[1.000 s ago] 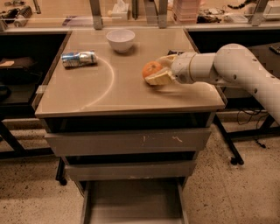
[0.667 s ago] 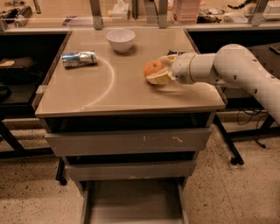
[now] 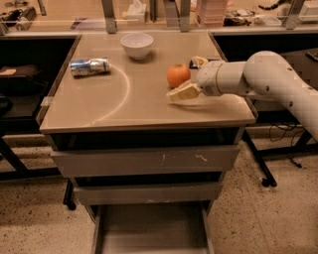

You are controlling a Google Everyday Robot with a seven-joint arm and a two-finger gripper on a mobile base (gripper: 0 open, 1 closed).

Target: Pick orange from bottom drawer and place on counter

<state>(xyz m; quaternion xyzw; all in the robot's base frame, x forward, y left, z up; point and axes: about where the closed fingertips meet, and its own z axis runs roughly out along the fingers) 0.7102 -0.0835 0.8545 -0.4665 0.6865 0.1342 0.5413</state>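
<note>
The orange (image 3: 177, 75) rests on the beige counter (image 3: 114, 106), right of its middle. My gripper (image 3: 186, 78) comes in from the right at counter height and is open. One cream finger (image 3: 183, 93) lies in front of the orange and the other (image 3: 199, 61) behind it, both a little to its right. I cannot tell if a finger still touches the fruit. The bottom drawer (image 3: 149, 232) is pulled out below, and its grey floor shows nothing on it.
A white bowl (image 3: 137, 45) stands at the counter's back. A silver can (image 3: 90, 66) lies on its side at the left. Two grey drawer fronts (image 3: 144, 161) are shut above the open drawer. A cluttered workbench (image 3: 164, 12) runs along the back.
The fingers, which were shut around the orange, have opened. The orange now sits free on the counter and the gripper has drawn slightly right.
</note>
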